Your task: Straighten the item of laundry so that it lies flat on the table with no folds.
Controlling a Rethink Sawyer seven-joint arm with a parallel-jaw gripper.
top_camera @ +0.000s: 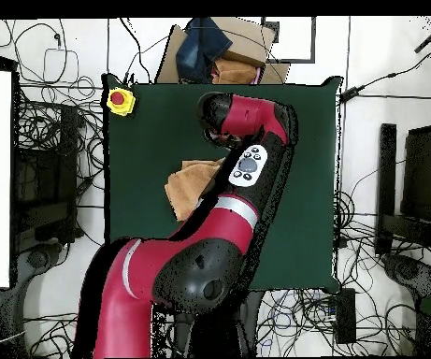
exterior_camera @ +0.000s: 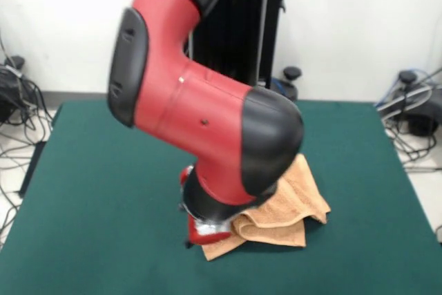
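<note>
The item of laundry [exterior_camera: 290,208] is an orange-tan towel, bunched in thick folds on the green table [exterior_camera: 97,198], right of centre toward the front. The red and black arm bends low over it and covers its left part. My gripper [exterior_camera: 201,231] is down at the towel's front left corner, mostly hidden behind the wrist. In the overhead view the towel [top_camera: 187,185] shows left of the arm, crumpled, on the table [top_camera: 312,187], and the gripper is hidden under the arm.
A yellow box with a red button [top_camera: 120,101] sits on one table corner. A cardboard box with dark cloth [top_camera: 221,51] stands beyond the far table edge. Cables lie on the floor around the table.
</note>
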